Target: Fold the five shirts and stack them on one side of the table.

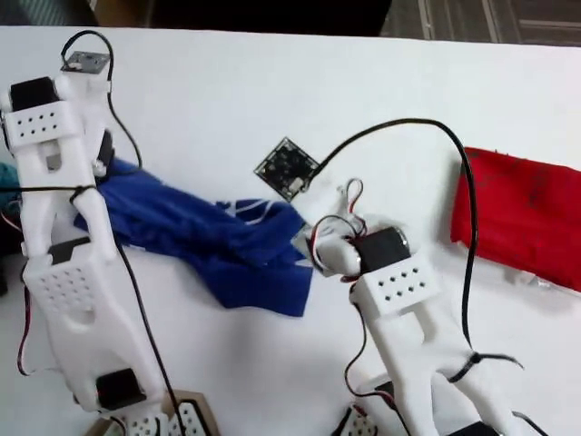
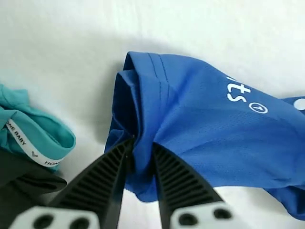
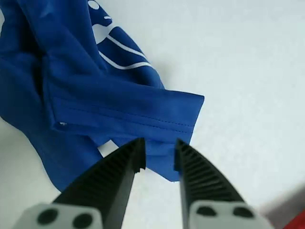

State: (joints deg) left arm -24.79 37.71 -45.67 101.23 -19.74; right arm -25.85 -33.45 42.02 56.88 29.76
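A crumpled blue shirt [image 1: 227, 245] lies stretched across the middle of the table between the two arms. My left gripper [image 2: 141, 155] is shut on a bunched fold at the shirt's left end [image 2: 200, 129], near the collar side. My right gripper [image 3: 159, 157] is open over the stitched hem [image 3: 143, 119] at the shirt's right end, close to the table. In the high view the left gripper [image 1: 103, 179] sits at the shirt's left tip and the right gripper [image 1: 307, 243] at its right edge. A red shirt [image 1: 526, 218] lies folded at the right side.
A teal garment [image 2: 33, 136] with a white label band lies just beside the left gripper, at the table's left edge [image 1: 5, 177]. The right arm's black cable [image 1: 467, 227] loops over the table near the red shirt. White table [image 1: 227, 100] stretches behind the shirt.
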